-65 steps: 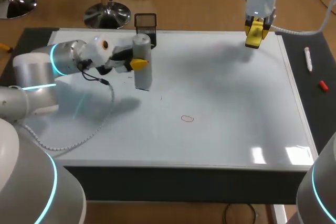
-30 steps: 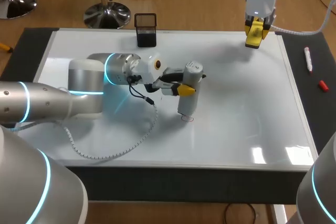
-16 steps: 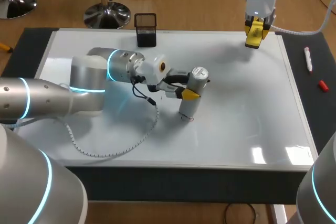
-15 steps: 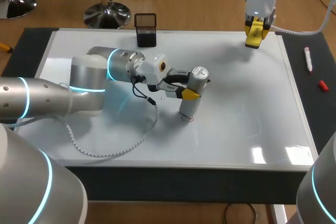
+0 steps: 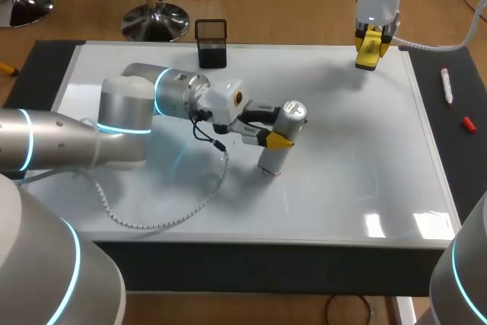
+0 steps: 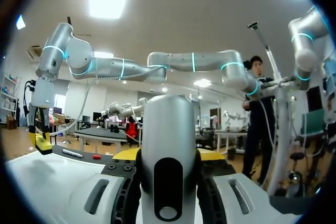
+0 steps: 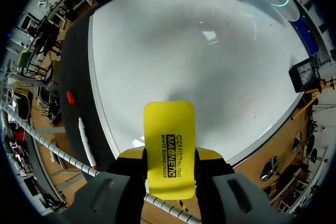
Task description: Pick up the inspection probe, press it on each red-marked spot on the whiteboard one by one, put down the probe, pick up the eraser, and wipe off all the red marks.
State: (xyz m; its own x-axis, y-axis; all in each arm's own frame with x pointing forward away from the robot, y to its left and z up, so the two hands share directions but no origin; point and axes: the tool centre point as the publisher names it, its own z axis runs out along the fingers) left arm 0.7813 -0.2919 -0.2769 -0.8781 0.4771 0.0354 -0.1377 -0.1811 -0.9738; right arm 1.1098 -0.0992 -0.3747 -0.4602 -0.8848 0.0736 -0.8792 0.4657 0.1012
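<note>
Near the middle of the frame, the left hand [image 5: 277,132] is clamped on the silver inspection probe [image 5: 272,156]. The probe leans, with its lower end down on the whiteboard [image 5: 358,150]. At the upper right, over the board's far edge, the right hand [image 5: 367,51] grips the yellow eraser [image 7: 169,129] between both fingers. A black mesh holder [image 5: 211,42] stands at the upper left.

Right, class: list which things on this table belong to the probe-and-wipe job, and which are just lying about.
Job in hand: inspection probe, held in left gripper; whiteboard; yellow eraser, held in right gripper.
Lying about: black mesh pen holder; marker pen; red cap.
</note>
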